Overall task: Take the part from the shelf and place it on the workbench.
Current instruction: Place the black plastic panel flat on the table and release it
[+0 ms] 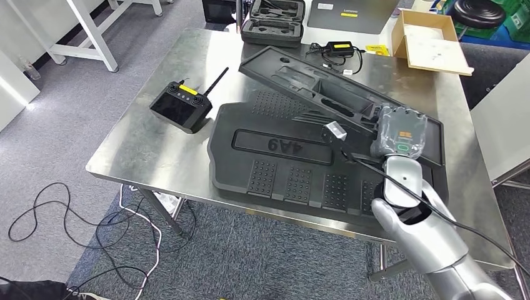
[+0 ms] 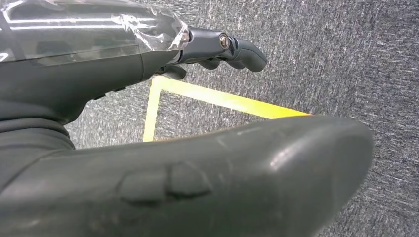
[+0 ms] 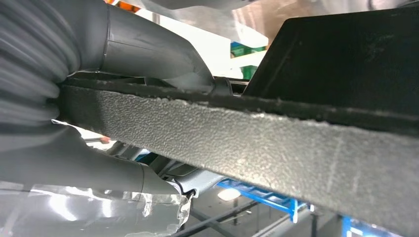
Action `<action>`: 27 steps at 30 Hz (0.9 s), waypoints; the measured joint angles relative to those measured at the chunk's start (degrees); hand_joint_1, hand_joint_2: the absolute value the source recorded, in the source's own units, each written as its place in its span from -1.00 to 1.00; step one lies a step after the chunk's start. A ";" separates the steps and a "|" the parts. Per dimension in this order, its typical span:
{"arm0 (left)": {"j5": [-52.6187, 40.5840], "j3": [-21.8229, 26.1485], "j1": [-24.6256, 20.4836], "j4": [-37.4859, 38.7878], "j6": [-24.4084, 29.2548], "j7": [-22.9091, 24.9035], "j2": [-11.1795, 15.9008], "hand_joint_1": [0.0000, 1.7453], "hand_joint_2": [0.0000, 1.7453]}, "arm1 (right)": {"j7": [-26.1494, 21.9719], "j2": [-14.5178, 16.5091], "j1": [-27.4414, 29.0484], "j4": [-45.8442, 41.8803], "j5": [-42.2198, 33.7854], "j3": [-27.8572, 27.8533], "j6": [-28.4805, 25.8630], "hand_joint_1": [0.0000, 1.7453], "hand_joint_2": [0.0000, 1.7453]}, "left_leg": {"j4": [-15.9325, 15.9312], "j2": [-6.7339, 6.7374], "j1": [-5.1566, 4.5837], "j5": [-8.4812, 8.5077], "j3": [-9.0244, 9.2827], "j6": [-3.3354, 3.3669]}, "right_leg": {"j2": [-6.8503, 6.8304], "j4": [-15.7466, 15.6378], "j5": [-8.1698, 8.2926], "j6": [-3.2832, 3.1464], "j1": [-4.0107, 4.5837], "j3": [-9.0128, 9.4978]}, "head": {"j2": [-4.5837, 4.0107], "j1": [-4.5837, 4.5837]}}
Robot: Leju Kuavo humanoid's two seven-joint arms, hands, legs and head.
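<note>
A long black moulded part (image 1: 312, 87) lies tilted across the steel workbench (image 1: 156, 156), its far end raised over a larger flat black part marked 4A9 (image 1: 281, 164). My right hand (image 1: 400, 132) grips the long part at its right end. In the right wrist view the grey thumb and fingers (image 3: 138, 49) clamp the part's rough black edge (image 3: 257, 143) from both sides. My left hand (image 2: 217, 47) hangs over grey carpet with yellow tape, holding nothing, its fingers apart from the thumb.
A black remote controller (image 1: 181, 107) with an aerial sits on the left of the bench. At the back are an open black case (image 1: 274, 22), a charger with cable (image 1: 340, 49) and a cardboard box (image 1: 431, 40). Loose cables (image 1: 75, 231) lie on the floor at left.
</note>
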 joint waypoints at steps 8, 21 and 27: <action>0.31 0.00 -0.01 -0.34 0.01 -0.01 0.00 -1.00 -1.00 | 0.00 0.92 0.47 1.23 0.15 -3.55 0.80 1.00 1.00 | 0.00 0.00 0.00 0.00 0.01 0.00 | 0.00 0.00 0.00 0.00 0.00 -0.01 | 0.00 -0.02; 0.96 0.00 -0.03 -0.76 0.44 -0.36 0.00 -1.00 -1.00 | 0.00 1.73 2.03 2.62 1.92 -7.49 2.64 1.00 1.00 | 0.00 0.00 0.00 0.00 0.01 0.00 | 0.01 0.00 0.00 0.00 0.00 -0.01 | 0.00 -0.02; 1.13 -0.02 -0.02 -0.81 0.44 -0.33 0.00 -1.00 -1.00 | 0.00 1.91 2.47 3.43 2.78 -8.14 4.21 0.99 1.00 | 0.00 0.01 0.00 0.00 0.03 0.00 | 0.01 -0.01 0.00 0.00 0.00 0.00 | 0.00 -0.03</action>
